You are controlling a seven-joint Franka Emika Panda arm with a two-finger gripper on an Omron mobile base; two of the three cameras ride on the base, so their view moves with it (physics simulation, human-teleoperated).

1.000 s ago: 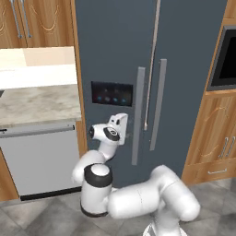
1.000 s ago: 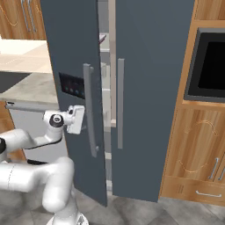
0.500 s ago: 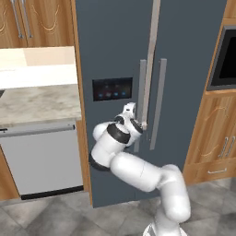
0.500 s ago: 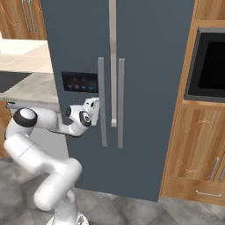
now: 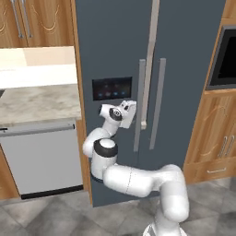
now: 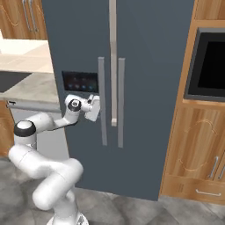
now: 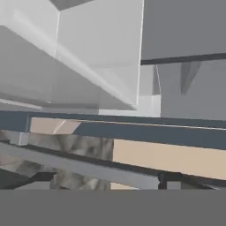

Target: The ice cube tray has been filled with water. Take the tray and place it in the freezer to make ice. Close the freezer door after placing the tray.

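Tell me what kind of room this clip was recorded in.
A rendered home kitchen: a tall dark side-by-side refrigerator, a built-in oven set in wood cabinetry, and a dishwasher under a stone-look counter.

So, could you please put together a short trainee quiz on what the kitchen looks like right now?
1. True or false: the gripper is carrying a long tray.
2. What sits under the counter, left of the freezer? A a stove; B a dishwasher; C a toaster.
3. Which appliance is built into the wood cabinetry to the freezer's right?
Key: 1 false; 2 B; 3 the black oven.
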